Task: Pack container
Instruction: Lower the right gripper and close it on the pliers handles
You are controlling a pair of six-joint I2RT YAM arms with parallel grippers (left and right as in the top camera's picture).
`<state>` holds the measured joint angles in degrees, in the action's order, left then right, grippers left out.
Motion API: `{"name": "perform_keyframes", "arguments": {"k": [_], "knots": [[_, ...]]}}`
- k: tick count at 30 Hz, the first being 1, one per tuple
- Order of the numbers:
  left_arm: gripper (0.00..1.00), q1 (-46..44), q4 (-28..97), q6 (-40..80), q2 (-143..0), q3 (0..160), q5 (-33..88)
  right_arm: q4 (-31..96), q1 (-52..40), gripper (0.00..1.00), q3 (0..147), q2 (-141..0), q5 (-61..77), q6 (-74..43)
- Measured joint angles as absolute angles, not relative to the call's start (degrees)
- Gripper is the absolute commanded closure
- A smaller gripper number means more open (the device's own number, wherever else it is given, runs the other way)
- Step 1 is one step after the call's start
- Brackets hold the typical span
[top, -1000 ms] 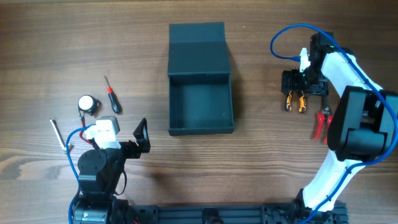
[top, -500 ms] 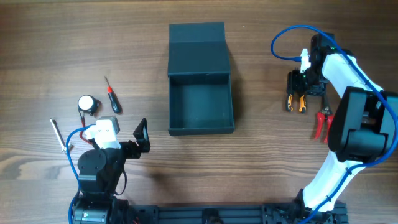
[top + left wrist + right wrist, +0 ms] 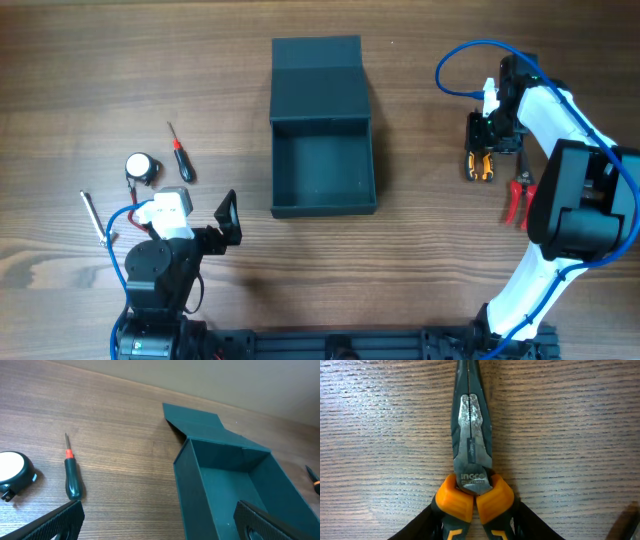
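Found open and empty: dark teal-grey matte box container [image 3: 322,205]. Right end effector [image 3: 483,150] pinching orange-handled steel pliers [image 3: 470,445] on wooden bench [image 3: 100,60]; left end effector [image 3: 228,220] spread. Nothing packed yet.

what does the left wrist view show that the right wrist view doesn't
Only the left wrist view: the open container, empty as far as it shows, its lid flap folded back, plus a screwdriver and a round white-faced object lying apart from it on the left. Only the right wrist view: a close-up of the pliers, steel jaws shut, orange-and-black handles slightly apart. Both: the wood-grain table.
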<state>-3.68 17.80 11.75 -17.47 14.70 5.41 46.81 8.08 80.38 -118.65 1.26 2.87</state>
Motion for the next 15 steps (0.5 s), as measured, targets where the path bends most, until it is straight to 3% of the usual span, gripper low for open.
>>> {"name": "perform_keyframes", "arguments": {"k": [6, 7, 15], "knots": [[0.00, -3.7, 17.8, 11.7, -17.5, 14.7, 5.4, 46.8, 8.1, 0.87, 80.4, -118.7, 1.3, 2.9], [0.00, -3.7, 17.8, 11.7, -17.5, 14.7, 5.4, 46.8, 8.1, 0.95, 80.4, -118.7, 1.3, 2.9], [0.00, -3.7, 17.8, 11.7, -17.5, 14.7, 5.4, 46.9, 8.1, 0.96, 80.4, -118.7, 1.5, 2.6]]}}
